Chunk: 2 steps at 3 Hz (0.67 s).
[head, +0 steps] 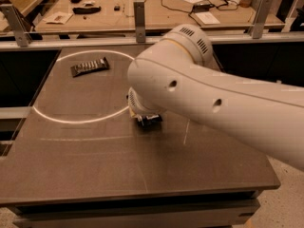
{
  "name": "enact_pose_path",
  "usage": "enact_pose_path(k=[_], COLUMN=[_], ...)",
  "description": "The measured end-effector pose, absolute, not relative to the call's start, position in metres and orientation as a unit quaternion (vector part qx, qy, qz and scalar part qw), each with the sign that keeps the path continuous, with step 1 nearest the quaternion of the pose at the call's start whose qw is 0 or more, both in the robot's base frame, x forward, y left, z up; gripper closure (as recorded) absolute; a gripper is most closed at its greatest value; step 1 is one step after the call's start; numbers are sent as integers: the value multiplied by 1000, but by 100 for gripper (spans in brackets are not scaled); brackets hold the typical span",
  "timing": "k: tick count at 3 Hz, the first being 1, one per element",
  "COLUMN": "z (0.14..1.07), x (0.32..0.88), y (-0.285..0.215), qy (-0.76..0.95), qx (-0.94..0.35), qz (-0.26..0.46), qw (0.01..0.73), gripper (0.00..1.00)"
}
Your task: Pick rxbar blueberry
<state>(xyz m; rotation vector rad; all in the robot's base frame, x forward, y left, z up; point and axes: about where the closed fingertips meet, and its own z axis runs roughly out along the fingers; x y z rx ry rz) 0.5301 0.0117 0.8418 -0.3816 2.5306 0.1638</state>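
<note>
The navy-blue rxbar blueberry does not show; it is hidden or out of view. My white arm (213, 99) reaches in from the right and covers the middle of the table. Only a dark bit of my gripper (148, 120) shows under the wrist, low over the table top, just outside the lower right of the white circle (52, 120). A dark brown shiny bar wrapper (89, 67) lies at the back left inside the circle, well away from my gripper.
The dark table (95, 165) has its front edge near me and a drop to the floor at the right. A metal rail with posts (138, 14) runs along the back. Behind it a wooden bench (142, 8) holds cables and small items.
</note>
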Motion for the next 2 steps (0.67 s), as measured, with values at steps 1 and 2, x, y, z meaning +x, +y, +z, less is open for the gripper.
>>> enact_pose_path(k=[1,2], z=[884,914], x=[535,540], y=[-19,-57], qy=[940,929], qx=[-127,-106], qz=[115,182], qw=[296,303], gripper=[100,100])
